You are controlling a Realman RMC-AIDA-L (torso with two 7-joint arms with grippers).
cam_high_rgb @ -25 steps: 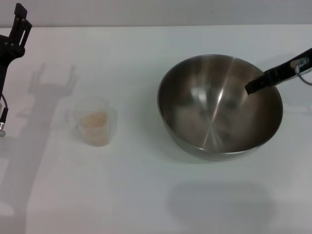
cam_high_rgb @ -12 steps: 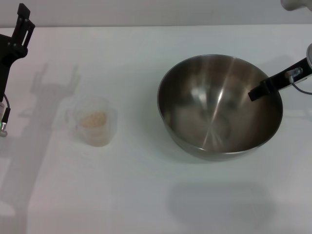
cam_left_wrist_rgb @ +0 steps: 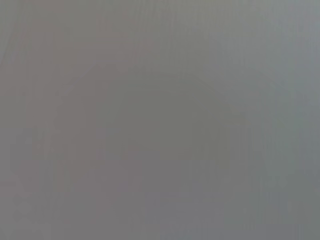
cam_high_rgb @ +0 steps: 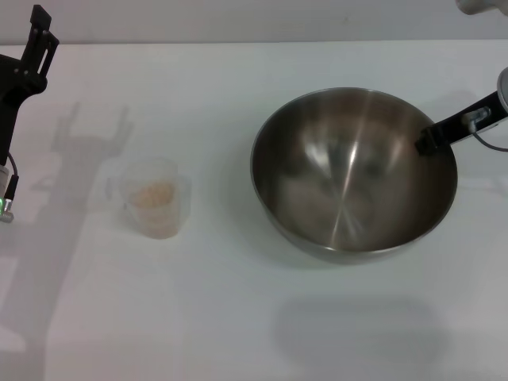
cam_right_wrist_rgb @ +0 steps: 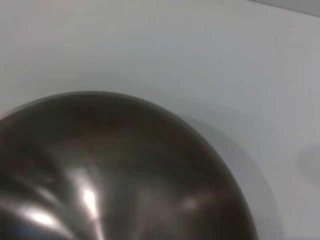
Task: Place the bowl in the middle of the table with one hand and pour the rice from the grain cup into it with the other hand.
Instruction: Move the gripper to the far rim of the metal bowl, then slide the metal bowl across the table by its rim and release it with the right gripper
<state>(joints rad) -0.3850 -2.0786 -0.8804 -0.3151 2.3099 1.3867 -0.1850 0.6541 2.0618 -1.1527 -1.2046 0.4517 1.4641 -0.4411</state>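
Note:
The steel bowl (cam_high_rgb: pixel 353 171) stands on the white table (cam_high_rgb: pixel 238 317), right of the middle. One black finger of my right gripper (cam_high_rgb: pixel 432 139) reaches over the bowl's right rim, its tip inside the bowl and close to the wall; the other finger is hidden. The bowl also fills the lower part of the right wrist view (cam_right_wrist_rgb: pixel 110 170). The grain cup (cam_high_rgb: pixel 155 198) stands upright at the left with rice (cam_high_rgb: pixel 152 194) in it. My left gripper (cam_high_rgb: pixel 36 40) is raised at the far left, apart from the cup; its shadow shows two prongs spread apart.
The left wrist view shows only a plain grey surface. White table (cam_right_wrist_rgb: pixel 200 60) lies beyond the bowl in the right wrist view. The table's far edge (cam_high_rgb: pixel 238 41) runs along the top of the head view.
My right gripper has mostly closed at the bowl's right rim. The bowl has shifted slightly left. The cup and the left arm have stayed put.

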